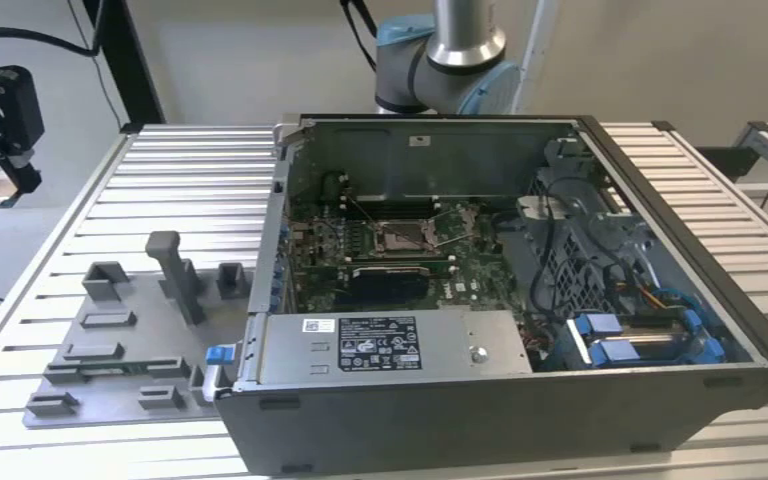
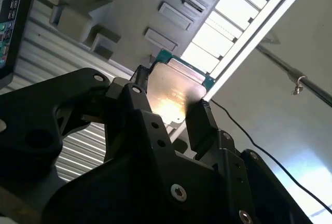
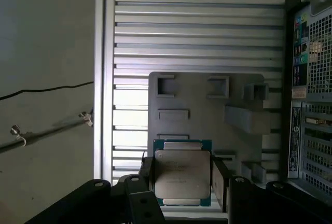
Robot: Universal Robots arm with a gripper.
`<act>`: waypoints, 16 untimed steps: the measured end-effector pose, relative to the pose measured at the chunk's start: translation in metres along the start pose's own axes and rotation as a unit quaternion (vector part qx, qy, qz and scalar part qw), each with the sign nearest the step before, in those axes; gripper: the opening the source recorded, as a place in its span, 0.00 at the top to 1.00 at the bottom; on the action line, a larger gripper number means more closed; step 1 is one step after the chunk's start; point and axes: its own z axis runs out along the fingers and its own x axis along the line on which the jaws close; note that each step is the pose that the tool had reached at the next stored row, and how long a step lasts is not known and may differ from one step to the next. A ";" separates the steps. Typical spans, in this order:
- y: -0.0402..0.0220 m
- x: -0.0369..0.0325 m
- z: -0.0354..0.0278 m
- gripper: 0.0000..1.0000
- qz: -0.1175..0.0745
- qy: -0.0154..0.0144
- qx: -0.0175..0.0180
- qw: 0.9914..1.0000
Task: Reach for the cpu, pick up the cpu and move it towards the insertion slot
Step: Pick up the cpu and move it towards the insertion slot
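Since both wrist views look along the fingers, the grip reads clearly: gripper [image 3: 182, 183] clamped on the cpu [image 3: 182, 175], with a black finger [image 3: 148, 175] on each of two opposite edges. Chip's silvery face is turned toward the first wrist camera, a teal-green rim showing round the metal lid. In the second wrist view the face catches a warm glare.

Exterior view: gripper sits at upper left of frame, left of the far corner of the ribbed metal table [image 1: 184, 170] and well apart from the open computer case [image 1: 491, 400]. Arm base [image 1: 444, 60] stands at top centre, behind the case.

Grey fixture plate [image 1: 117, 345] lies at lower left of the exterior view, on the table, just beside the case wall. It carries upright blocks and shallow recesses. In the first wrist view the plate lies beyond the chip, well apart from it, table slats all round.

Insertion slot [image 1: 398, 236] sits at centre of the exterior view, on the green board inside the case: shiny metal frame, pale centre, thin wire lever alongside. Black rectangular panel [image 1: 387, 285] is just below it in frame. Silver labelled box [image 1: 384, 345] runs along the case's near edge.

Cpu is well apart from the slot, with the case wall standing between them
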 end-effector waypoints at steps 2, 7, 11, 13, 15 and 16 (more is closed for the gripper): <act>0.0000 -0.0025 0.0000 1.00 0.000 0.000 0.000 1.000; 0.0000 -0.0077 0.0001 1.00 0.000 0.000 0.000 1.000; 0.0000 -0.0109 0.0002 1.00 0.000 0.000 0.000 1.000; 0.0000 -0.0124 0.0002 1.00 0.000 0.000 0.000 1.000; 0.0000 -0.0139 0.0003 1.00 0.000 0.000 0.000 1.000; 0.0000 -0.0145 0.0002 1.00 0.000 0.000 0.000 1.000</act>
